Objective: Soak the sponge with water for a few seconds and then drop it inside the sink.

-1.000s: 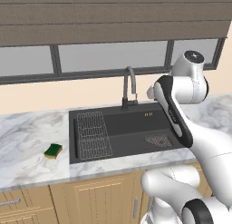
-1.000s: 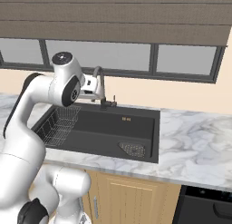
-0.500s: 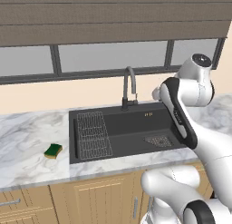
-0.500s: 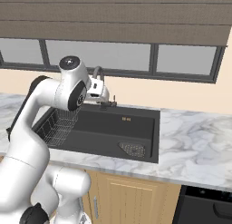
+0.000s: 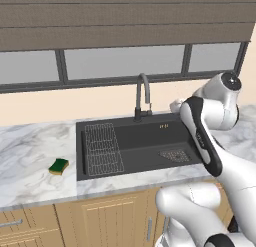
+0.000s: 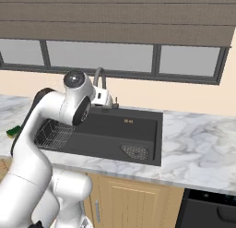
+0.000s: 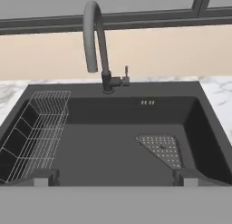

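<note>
Two fingers (image 7: 45,177) spread wide, holding nothing, above sink (image 7: 113,146)

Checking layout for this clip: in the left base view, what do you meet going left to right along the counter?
Sponge → wire rack → faucet → mesh drain → robot arm.

Sink (image 7: 118,150) floor open between rack (image 7: 36,128) and drain (image 7: 162,148).
</note>
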Motion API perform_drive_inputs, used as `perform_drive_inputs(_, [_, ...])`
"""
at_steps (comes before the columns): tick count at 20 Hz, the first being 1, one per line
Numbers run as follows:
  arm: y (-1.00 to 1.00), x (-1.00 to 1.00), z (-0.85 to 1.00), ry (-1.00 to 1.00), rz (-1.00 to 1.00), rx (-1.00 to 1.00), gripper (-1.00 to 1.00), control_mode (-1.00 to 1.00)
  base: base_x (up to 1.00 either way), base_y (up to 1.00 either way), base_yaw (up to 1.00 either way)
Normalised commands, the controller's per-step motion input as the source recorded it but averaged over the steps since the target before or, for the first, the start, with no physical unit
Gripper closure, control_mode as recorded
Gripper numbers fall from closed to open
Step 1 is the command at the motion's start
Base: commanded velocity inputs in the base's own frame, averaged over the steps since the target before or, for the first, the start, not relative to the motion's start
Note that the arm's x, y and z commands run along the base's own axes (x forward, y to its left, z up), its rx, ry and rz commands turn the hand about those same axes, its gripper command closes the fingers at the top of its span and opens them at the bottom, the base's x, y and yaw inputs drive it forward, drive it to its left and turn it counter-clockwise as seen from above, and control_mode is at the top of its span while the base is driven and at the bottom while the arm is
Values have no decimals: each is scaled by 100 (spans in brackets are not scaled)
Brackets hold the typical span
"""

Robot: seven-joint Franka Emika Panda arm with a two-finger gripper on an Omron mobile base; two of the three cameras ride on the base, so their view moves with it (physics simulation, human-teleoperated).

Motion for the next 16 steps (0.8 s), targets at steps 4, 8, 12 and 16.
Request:
perform_drive_inputs(4, [0, 0, -7, -26, 0, 0, -100, -100, 0, 0, 0])
perform_drive_inputs(8, [0, 0, -5, -26, 0, 0, -100, -100, 0, 0, 0])
perform_drive_inputs(12, [-1, 0, -1, -13, 0, 0, -100, -100, 0, 0, 0])
perform_drive_inputs(16, [-2, 0, 0, -12, 0, 0, -100, -100, 0, 0, 0])
